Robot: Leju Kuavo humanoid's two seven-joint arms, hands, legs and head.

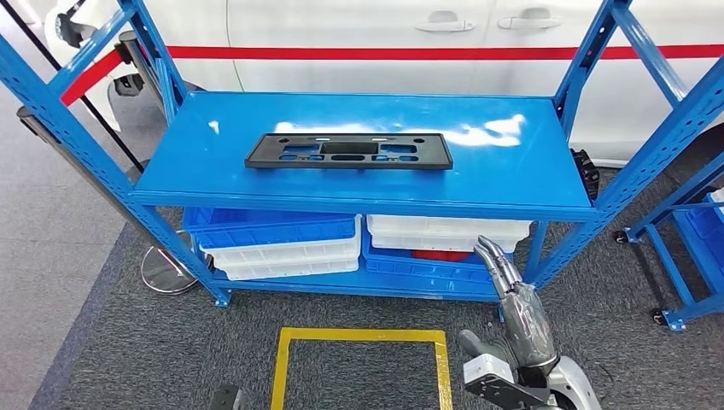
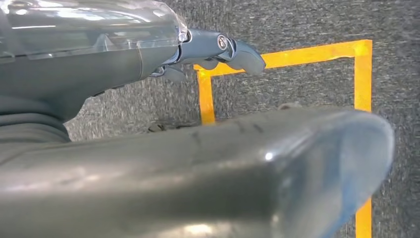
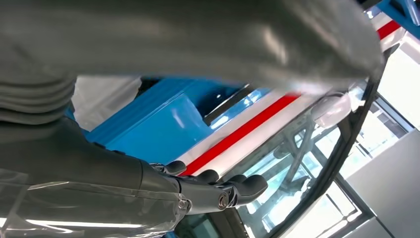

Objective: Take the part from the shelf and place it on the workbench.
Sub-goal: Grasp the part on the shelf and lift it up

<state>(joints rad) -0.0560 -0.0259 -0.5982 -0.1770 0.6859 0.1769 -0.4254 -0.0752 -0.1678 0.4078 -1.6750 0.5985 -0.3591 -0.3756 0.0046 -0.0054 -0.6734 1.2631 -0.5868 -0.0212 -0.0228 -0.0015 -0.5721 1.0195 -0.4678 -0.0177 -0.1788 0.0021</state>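
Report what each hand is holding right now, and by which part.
Nothing is held. The right hand is raised below the shelf with fingers extended; the left hand hangs over the floor, holding nothing. The black part lies untouched on the shelf.

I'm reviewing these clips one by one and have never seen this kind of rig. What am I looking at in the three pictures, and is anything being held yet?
This is a two-legged humanoid robot with two arms ending in many-fingered hands. The head view looks forward and down from the robot's body. It faces a blue metal shelf with a flat black plastic part lying on its top board, untouched. Blue and white bins are stacked on the lower level, and a white car stands behind. On the grey carpet is a square of yellow tape.

The other two pictures come from cameras at the wrists, so they look turned. The right hand is raised toward the shelf, fingers extended, holding nothing. The left hand hangs over the carpet and tape, also holding nothing.
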